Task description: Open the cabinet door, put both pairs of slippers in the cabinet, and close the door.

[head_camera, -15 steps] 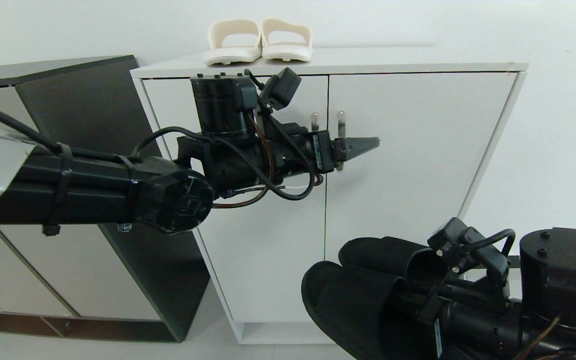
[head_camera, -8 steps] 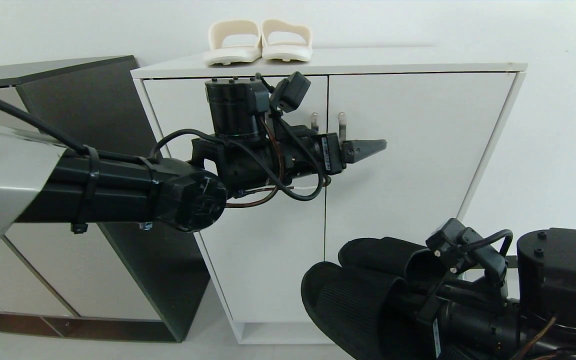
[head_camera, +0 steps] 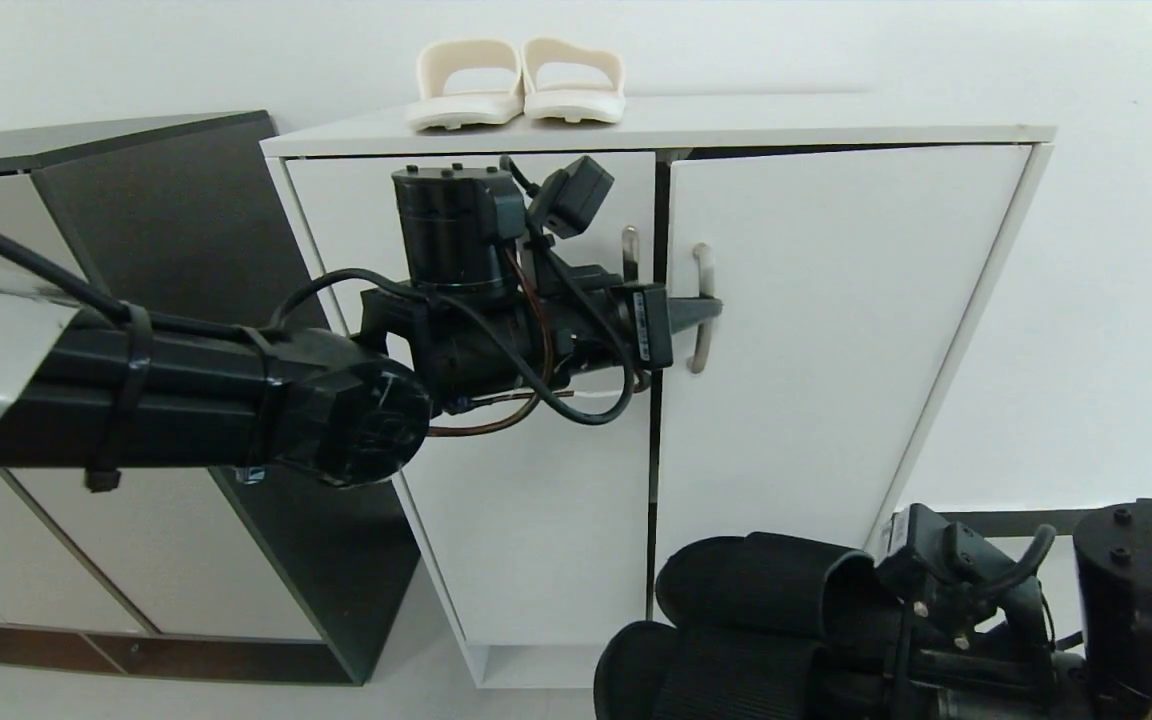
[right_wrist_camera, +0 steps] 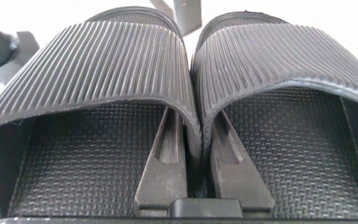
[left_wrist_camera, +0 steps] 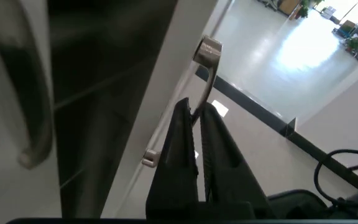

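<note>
The white cabinet [head_camera: 496, 520] has its right door [head_camera: 836, 330] slightly ajar, with a dark gap along its left and top edges. My left gripper [head_camera: 706, 310] is shut on that door's metal handle [head_camera: 702, 262]; in the left wrist view the handle [left_wrist_camera: 207, 51] runs between the fingers [left_wrist_camera: 182, 143]. The left door's handle [head_camera: 628, 248] sits just beside it. A white pair of slippers [head_camera: 521, 85] lies on the cabinet top. Low at the front right, my right gripper [right_wrist_camera: 194, 121] is shut on the black pair of slippers [head_camera: 756, 600], pinching their two inner walls [right_wrist_camera: 191, 93] together.
A dark grey cabinet [head_camera: 186, 200] stands right against the white cabinet's left side. A plain white wall rises behind both. Pale floor [head_camera: 416, 680] lies in front of the cabinet's base.
My left gripper closed on the handle, and the right door swung slightly open. My right arm dropped lower with the black slippers.
</note>
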Controlling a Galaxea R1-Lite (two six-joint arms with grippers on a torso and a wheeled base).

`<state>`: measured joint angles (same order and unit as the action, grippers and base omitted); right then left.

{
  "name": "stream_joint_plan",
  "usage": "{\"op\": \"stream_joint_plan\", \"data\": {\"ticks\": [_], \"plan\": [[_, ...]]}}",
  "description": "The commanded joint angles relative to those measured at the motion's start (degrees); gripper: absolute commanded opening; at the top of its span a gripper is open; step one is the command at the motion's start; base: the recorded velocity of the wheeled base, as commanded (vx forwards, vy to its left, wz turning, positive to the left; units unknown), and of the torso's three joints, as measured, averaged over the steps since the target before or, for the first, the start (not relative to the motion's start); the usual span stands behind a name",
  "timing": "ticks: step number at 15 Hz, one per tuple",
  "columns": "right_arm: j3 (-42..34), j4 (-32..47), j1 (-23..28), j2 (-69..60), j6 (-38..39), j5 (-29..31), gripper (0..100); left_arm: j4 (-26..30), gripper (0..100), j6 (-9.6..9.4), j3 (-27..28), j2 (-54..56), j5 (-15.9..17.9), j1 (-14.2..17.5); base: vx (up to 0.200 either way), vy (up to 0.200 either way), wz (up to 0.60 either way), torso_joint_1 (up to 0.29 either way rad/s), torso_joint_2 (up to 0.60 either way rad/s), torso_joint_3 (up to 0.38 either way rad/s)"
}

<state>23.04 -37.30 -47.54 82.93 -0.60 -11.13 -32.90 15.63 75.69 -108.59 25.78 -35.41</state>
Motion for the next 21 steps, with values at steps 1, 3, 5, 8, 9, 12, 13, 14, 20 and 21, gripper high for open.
{"op": "stream_joint_plan", "data": {"ticks": [1,3,5,8,9,12,13,14,20,21], "plan": [[-1.4,0.1,-0.2,-2.5,-0.5,-1.2,0,-0.7,0,-0.34,-4.6,5.0,0.0,-0.7,0.0,0.0,0.0,0.0,0.0,0.0],[-2.6,0.1,-0.2,-3.4,-2.0,-3.4,0,-1.8,0,-0.95,-8.9,7.8,0.0,-1.4,0.0,0.0,0.0,0.0,0.0,0.0],[-3.1,0.1,-0.3,-3.6,-3.0,-3.5,0,-3.1,0,-1.74,-13.6,10.7,-0.4,-2.0,0.0,0.0,0.0,0.0,0.0,0.0],[-3.0,0.0,-0.2,-3.2,-3.2,-3.4,0,-6.0,0,-4.29,-23.0,17.6,-1.7,-2.1,0.0,0.0,0.0,0.0,0.0,0.0],[-3.0,0.0,-0.3,-3.3,-3.3,-3.4,0,-6.5,0,-3.76,-22.7,17.5,-1.7,-1.1,0.0,0.0,0.0,0.0,0.0,0.0],[-3.0,0.0,-0.3,-3.0,-3.4,-3.3,0,-12.1,0,-1.48,-19.5,12.0,-1.6,1.8,0.0,0.0,0.0,0.0,0.0,0.0],[-3.0,0.0,-0.3,-3.0,-3.4,-3.3,0,-12.4,0,1.25,-16.7,10.2,-1.7,2.5,0.0,0.0,0.0,0.0,0.0,0.0],[-3.0,0.0,-0.2,-3.0,-3.4,-3.2,0,-11.8,0,2.57,-13.8,8.8,-1.6,3.7,0.0,0.0,0.0,0.0,0.0,0.0],[-3.0,0.0,-0.3,-2.8,-4.1,-3.1,0,-4.6,0,2.83,-2.9,2.8,-1.2,4.6,0.0,0.0,0.0,0.0,0.0,0.0],[-3.0,0.0,-0.3,-2.8,-4.1,-3.1,0,-3.7,0,2.83,-1.2,1.9,-1.2,4.6,0.0,0.0,0.0,0.0,0.0,0.0]]}}
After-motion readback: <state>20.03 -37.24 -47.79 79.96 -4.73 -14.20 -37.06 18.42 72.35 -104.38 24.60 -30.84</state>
